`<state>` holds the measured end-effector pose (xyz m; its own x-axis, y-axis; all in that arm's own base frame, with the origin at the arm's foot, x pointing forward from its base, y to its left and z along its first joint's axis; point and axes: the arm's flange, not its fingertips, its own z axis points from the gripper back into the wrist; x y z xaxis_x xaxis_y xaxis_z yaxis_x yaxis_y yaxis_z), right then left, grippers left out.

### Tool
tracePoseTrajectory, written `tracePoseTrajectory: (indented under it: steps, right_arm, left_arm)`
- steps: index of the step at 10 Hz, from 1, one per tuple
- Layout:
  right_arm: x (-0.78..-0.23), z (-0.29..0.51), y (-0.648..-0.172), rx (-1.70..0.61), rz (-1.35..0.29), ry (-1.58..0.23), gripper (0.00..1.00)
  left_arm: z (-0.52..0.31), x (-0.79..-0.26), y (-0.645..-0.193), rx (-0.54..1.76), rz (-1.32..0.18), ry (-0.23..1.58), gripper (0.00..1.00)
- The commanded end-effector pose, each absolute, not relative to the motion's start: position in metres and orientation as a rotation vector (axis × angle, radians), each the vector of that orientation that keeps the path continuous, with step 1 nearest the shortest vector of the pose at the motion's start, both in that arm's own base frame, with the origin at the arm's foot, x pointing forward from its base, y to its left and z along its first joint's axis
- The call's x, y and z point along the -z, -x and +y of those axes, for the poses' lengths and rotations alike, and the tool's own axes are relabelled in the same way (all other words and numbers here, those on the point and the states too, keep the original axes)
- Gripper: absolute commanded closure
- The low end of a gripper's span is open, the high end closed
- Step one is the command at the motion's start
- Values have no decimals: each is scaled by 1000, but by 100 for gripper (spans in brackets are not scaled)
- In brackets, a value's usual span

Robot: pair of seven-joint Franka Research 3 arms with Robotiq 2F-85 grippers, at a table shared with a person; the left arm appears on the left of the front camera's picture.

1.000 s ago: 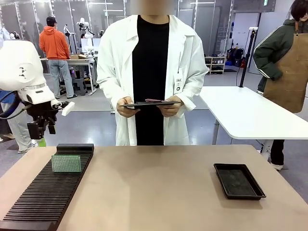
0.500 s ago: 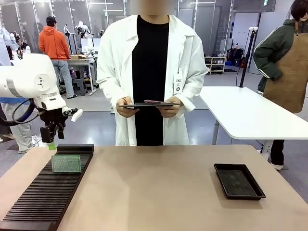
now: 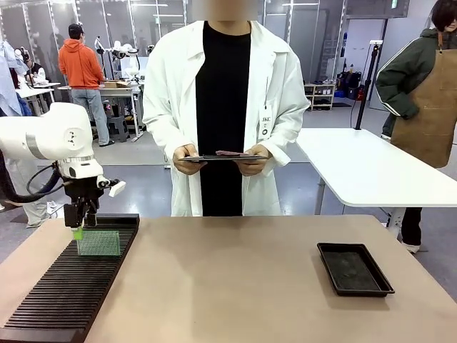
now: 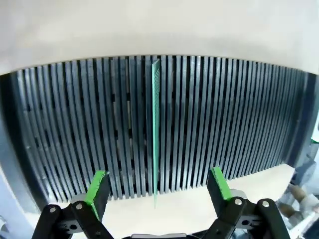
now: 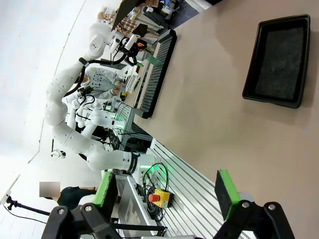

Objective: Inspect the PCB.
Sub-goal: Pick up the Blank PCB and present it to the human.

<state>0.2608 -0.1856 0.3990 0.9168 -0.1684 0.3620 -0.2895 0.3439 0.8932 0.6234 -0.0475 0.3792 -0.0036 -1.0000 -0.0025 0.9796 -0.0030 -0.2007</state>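
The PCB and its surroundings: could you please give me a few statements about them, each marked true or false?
1. The PCB stands on edge in the slotted rack. True.
2. The left pincer is shut on the PCB. False: its jaws stand open, and the left wrist view shows the board's edge in line between the two fingers, touching neither.
3. The black tray lies on the robot's left side of the table. False: it lies on the right side, far from the rack.
4. The person at the far side holds a clipboard in both hands. True.
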Motion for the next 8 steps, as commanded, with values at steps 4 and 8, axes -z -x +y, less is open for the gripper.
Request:
tracePoseTrajectory:
  steps: [4,8]
  right_arm:
    - [-400,-186,-262,-96,-454,-1237,0]
    - [-400,-186,-262,-96,-454,-1237,0]
  left_arm:
    - [-47,-353,-630,1555,239,197,0]
    - [-41,-346,-633,1546,265,219,100]
